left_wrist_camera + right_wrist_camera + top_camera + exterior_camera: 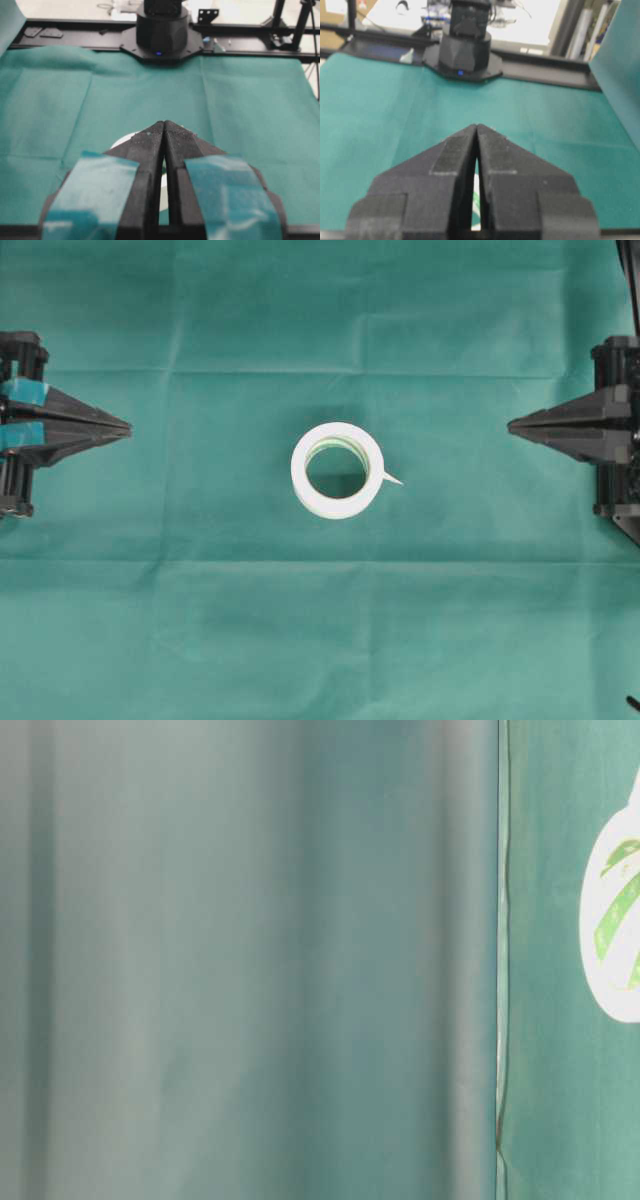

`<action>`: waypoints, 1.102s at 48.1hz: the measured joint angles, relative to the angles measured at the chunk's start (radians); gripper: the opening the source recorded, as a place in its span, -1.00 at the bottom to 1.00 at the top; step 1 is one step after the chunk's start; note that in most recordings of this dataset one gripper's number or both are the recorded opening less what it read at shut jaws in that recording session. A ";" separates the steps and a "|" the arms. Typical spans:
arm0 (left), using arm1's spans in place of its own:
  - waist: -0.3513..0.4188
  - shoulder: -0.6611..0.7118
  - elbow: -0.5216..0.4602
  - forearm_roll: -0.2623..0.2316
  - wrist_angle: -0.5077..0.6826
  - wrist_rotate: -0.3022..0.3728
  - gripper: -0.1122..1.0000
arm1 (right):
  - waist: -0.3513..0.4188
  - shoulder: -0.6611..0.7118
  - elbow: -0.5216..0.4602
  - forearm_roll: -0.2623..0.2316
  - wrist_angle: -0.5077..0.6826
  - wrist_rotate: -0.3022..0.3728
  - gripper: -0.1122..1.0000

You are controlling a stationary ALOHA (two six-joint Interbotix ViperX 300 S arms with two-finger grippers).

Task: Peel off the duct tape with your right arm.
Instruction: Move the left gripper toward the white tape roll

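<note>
The duct tape [615, 935] is cut off by the table-level view's right edge.

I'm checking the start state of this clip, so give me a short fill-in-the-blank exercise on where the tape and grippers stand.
1. The duct tape lies flat on the ____ cloth.
2. The loose pointed end of the tape sticks out toward the ____ gripper.
3. The right gripper has its jaws ____.
4. Blue tape patches mark the fingers of the ____ gripper.

Missing words: green; right; shut; left
</note>
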 measured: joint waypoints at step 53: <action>-0.005 0.466 -0.202 0.000 -0.198 0.003 0.68 | 0.000 -0.089 0.092 0.002 -0.003 0.075 0.46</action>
